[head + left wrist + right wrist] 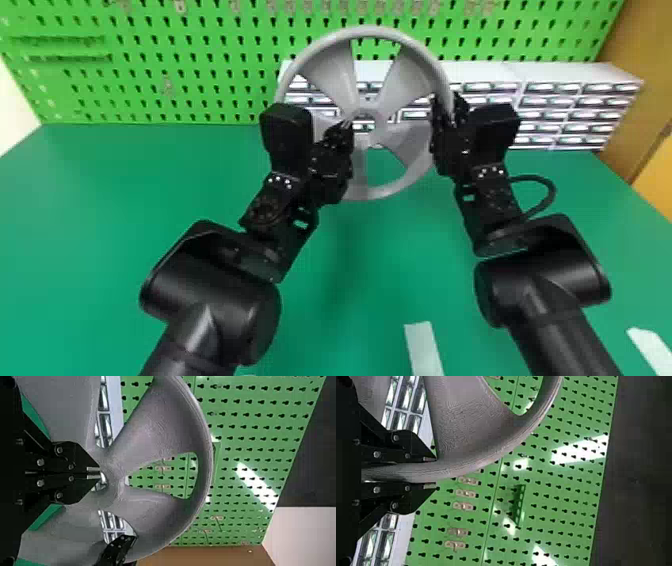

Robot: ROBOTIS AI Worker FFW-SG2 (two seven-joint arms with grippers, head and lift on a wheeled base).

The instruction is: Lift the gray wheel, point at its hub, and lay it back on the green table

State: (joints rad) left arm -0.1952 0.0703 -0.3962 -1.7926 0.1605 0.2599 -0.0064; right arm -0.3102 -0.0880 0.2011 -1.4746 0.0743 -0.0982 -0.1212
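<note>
Above the green table point(380, 280), the gray wheel point(367, 32) stands upright, its right-hand rim pinched between the right end effector's point(446, 107) fingers; the left end effector point(346, 124), fingers pressed together on nothing, points its tips at the hub point(367, 117).

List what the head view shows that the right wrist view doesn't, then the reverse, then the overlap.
Head: black left gripper, flat green table, white strips on it.
Right wrist: dark background beyond the green perforated pegboard, white glare streaks.
Both: round gray spoked wheel, black right gripper shut on it, pegboard, white drawer units.
</note>
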